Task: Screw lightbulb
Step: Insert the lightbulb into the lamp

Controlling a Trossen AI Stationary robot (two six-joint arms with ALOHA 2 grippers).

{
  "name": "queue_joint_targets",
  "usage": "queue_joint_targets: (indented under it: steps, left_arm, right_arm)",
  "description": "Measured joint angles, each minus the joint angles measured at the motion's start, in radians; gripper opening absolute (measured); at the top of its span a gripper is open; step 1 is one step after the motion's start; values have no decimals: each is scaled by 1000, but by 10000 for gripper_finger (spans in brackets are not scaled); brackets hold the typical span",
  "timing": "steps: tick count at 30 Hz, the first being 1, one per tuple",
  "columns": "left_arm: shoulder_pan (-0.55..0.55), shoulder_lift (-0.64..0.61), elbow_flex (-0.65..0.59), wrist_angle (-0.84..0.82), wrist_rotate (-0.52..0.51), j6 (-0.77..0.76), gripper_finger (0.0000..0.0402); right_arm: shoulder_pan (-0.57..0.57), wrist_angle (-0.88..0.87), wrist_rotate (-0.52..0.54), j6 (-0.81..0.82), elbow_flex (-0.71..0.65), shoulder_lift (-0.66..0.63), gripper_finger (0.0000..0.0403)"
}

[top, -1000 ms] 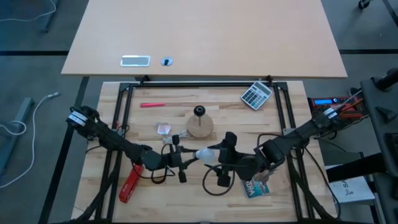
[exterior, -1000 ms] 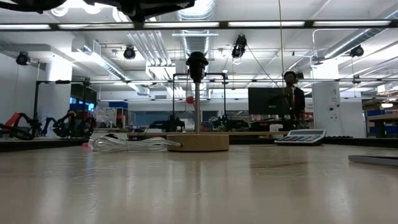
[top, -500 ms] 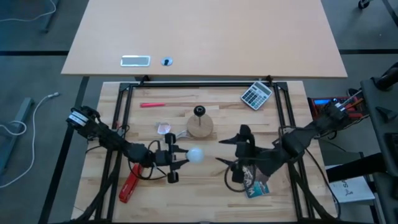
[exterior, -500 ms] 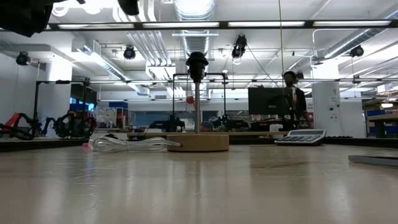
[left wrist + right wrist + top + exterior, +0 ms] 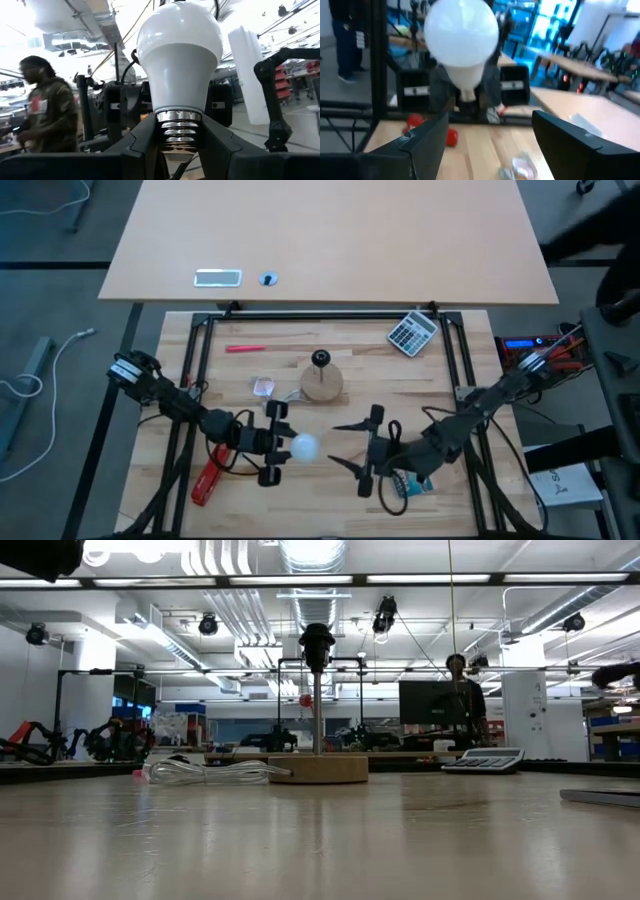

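Above the near middle of the bench (image 5: 330, 340), the left hand (image 5: 272, 444) grips the bulb (image 5: 304, 446) by its silvery threaded base, its two dark fingers (image 5: 145, 137) closed on the screw threads. The bulb stands upright, its long axis running up and down, with the round white head pointing up and the base down into the left hand. The glass is smooth, matt white, widening from a narrow neck to a dome; the base is ribbed metal.

The right hand hangs just beside the bulb's head, apart from it, fingers (image 5: 427, 137) spread wide and holding nothing.

Farther back at mid-bench stands the lamp base (image 5: 322, 383), a round wooden disc with a black upright socket (image 5: 317, 643) on a thin stem, its socket without a bulb. A crumpled clear wrapper (image 5: 264, 386) lies beside the disc on the left. A grey calculator (image 5: 412, 333) sits at the far right corner, a red pen (image 5: 245, 348) at the far left, and a red tool (image 5: 209, 477) lies near the left arm. The bench is pale planked wood. A person (image 5: 47, 117) shows in the room beyond.
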Motion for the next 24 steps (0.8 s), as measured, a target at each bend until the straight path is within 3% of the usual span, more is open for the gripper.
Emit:
queue_joint_targets:
  steps: [6, 24]
  left_arm:
    - [-1, 0, 28, -35, 33, 3, 102]
    - [0, 92, 152, -85, 34, 36, 104]
  right_arm:
    - [-9, 134, -30, -76, 6, 46, 294]
    - [-55, 143, -203, -87, 78, 87, 272]
